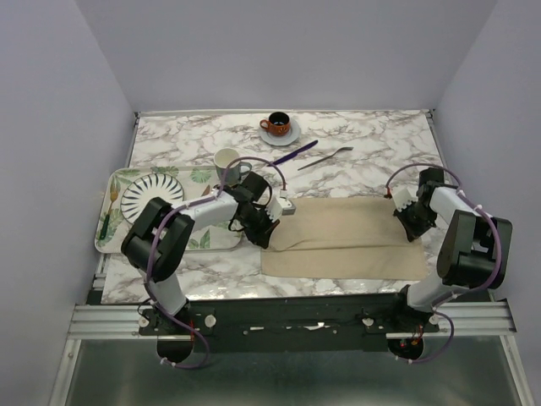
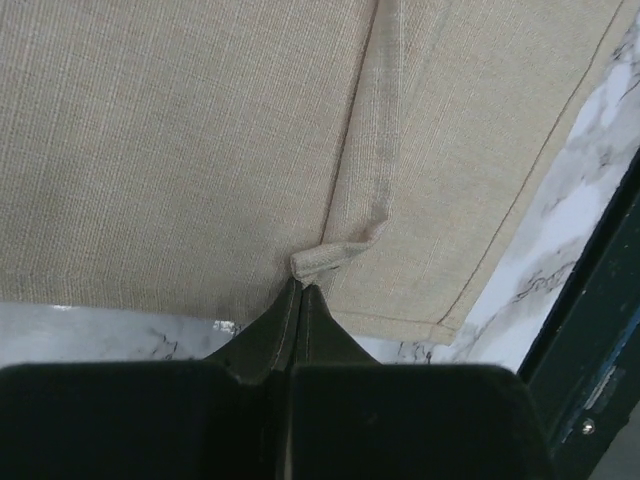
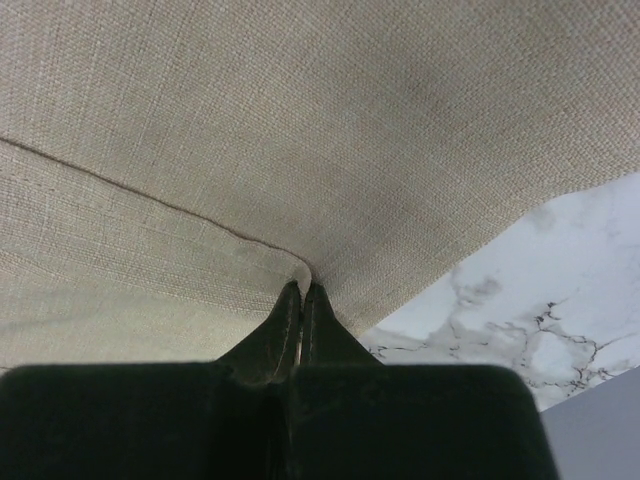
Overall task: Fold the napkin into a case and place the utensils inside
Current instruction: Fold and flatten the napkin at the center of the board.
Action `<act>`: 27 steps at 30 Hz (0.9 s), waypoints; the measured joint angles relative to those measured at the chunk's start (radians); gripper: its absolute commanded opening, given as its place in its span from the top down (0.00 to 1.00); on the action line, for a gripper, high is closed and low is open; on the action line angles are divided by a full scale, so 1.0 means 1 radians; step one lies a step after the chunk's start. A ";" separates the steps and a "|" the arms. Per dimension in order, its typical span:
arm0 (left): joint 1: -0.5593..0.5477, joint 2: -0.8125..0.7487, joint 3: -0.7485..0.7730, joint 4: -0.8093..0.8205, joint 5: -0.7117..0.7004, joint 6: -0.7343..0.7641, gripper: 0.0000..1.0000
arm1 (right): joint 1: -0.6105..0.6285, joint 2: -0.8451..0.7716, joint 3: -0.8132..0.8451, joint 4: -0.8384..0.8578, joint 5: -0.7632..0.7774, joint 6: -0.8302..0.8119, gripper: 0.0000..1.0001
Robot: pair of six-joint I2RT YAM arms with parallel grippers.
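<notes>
Napkin [image 1: 347,237] fold: both ends pinched.
Cloth lies part-folded, centre-right on the worktop [image 1: 372,135]. The left gripper [image 2: 300,290] and right gripper [image 3: 303,290] are each clamped on an edge layer. Best to carry both ends level, taut and together so the hems align.

Plain pale lilac-grey walls close the space in on three sides: the back wall [image 1: 287,51] across the top of the frame, the left wall [image 1: 51,127] and the right wall [image 1: 499,93] slanting down either edge, all bare and softly, evenly lit. In the middle stands a table [image 1: 372,139] with a white marble-look top veined in grey-brown. Along its near edge, low in the frame, runs a silver slotted metal rail [image 1: 110,320], with a dull grey surface [image 1: 279,381] below it
</notes>
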 measured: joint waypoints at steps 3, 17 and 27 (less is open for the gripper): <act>0.021 0.041 0.023 -0.004 -0.006 -0.001 1.00 | -0.001 0.014 0.013 -0.005 0.001 0.012 0.99; 0.100 0.017 0.128 -0.031 -0.029 0.034 1.00 | -0.001 -0.017 0.103 -0.059 -0.040 0.044 0.99; 0.100 -0.156 0.117 -0.086 -0.023 0.046 1.00 | -0.001 -0.242 0.066 -0.167 -0.063 0.024 0.99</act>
